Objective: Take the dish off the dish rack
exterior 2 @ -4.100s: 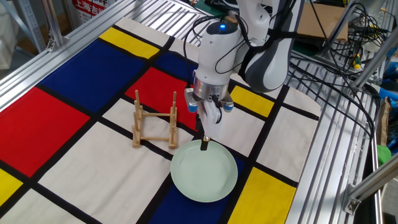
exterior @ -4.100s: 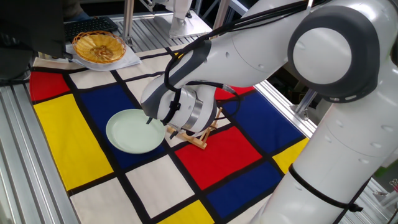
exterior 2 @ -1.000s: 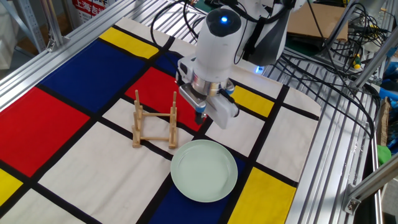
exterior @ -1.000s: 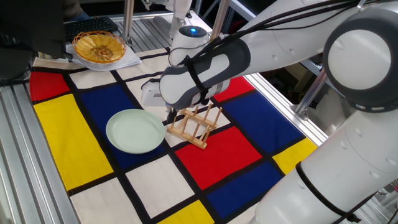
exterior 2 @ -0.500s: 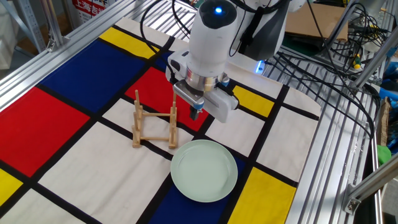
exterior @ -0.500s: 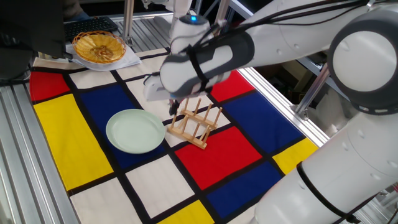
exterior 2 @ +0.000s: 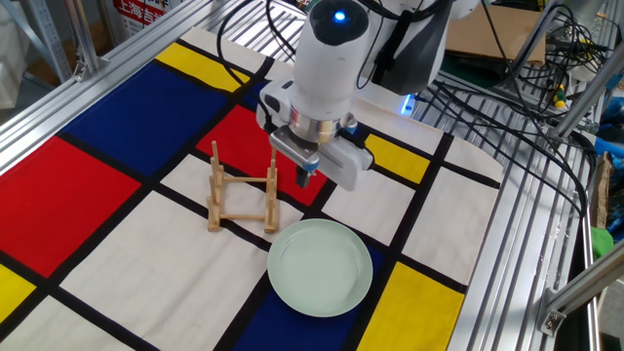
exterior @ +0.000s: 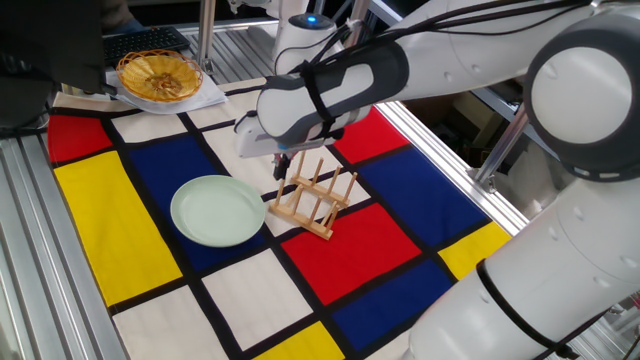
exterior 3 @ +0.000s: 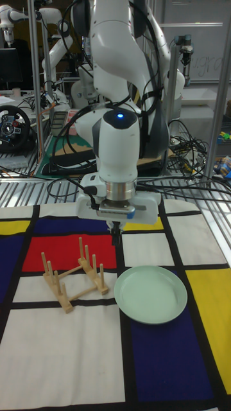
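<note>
The dish (exterior: 215, 210) (exterior 2: 320, 266) (exterior 3: 151, 294), a pale mint-green plate, lies flat on the checked cloth right beside the dish rack, touching none of its pegs. The dish rack (exterior: 312, 200) (exterior 2: 242, 190) (exterior 3: 70, 276) is a small wooden peg rack and stands with nothing in it. My gripper (exterior: 283, 168) (exterior 2: 305, 175) (exterior 3: 115, 236) hangs pointing down above the cloth, over the rack's end nearest the dish and well clear of both. Its fingers look pressed together with nothing between them.
A yellow woven basket (exterior: 158, 75) sits at the cloth's far corner. Aluminium frame rails (exterior 2: 507, 224) run along the table's edges, with cables (exterior 2: 546, 88) behind. The robot's arm (exterior: 470, 60) arches over the right side of the cloth.
Four seconds ago the fingertips were down at the dish's rim. Since then the gripper has closed fully, risen and shifted slightly toward the rack. The dish and rack have stayed put.
</note>
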You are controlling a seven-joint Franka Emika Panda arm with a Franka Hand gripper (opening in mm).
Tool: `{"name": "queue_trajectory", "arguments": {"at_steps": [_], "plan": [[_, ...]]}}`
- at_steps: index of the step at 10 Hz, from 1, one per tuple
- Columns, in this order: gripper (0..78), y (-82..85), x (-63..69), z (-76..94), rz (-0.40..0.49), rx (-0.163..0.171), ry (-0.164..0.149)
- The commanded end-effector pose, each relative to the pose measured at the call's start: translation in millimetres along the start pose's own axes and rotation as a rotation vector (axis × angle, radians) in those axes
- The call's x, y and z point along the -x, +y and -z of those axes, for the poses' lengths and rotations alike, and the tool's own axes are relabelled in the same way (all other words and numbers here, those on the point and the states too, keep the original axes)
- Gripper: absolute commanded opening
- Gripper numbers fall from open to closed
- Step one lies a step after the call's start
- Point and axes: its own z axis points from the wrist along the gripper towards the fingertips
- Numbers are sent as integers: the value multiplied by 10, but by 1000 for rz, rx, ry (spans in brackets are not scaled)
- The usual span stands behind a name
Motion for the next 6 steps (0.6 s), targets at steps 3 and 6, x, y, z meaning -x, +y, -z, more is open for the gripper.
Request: {"name": "queue_trajectory", "arguments": {"at_steps": [3,6], "plan": [[12,-95,73,101,88,10,8],[12,-108,151,149,101,27,34]]}}
